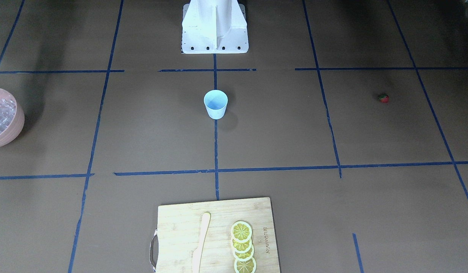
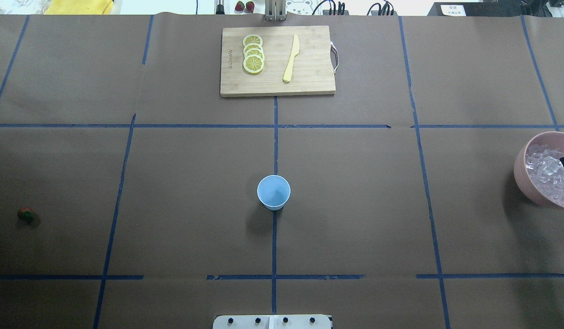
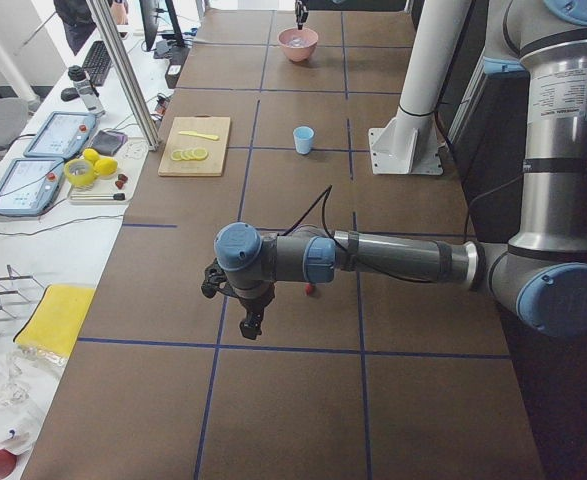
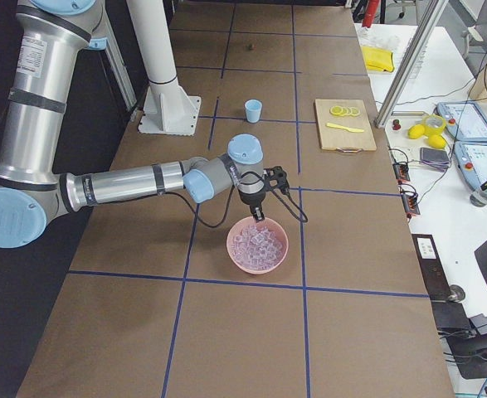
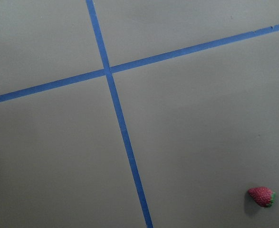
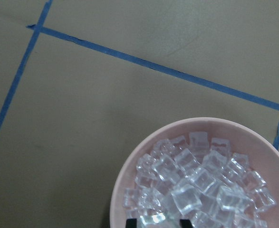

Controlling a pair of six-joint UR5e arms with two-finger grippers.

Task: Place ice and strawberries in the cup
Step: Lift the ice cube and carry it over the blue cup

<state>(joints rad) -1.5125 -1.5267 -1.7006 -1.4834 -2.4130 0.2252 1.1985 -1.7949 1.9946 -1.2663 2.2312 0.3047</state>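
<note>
The cup (image 2: 273, 192) is seen upright and empty in the middle of the counter, well apart from everything else. At the counter's right-end edge, the pink bowl (image 2: 520, 176) is found heaped with ice (image 6: 196, 185). The right gripper (image 6: 157, 222) is held just above that heap, and its two tips are seen apart with a cube clamped between them.

A tricky grasp is involved here. The cubes look hard, glassy and slick, so a cube is best taken across two flat opposite faces, not corner to corner, or it may be squirted out sideways. Little weight is to be reckoned with, but the loose pile can be shifted by a probing tip.

Over by the left-end edge, the strawberry (image 5: 261, 196) is lying on its side on the bare surface, alone. The left gripper (image 3: 250, 322) is hung well above it, not touching it. Whether its jaws are apart or together cannot be told from the side view.

The berry is judged tiny, light and tapered. It would best be pinched across its widest red part, just below the green top, since the pointed end could be slipped off.
</note>
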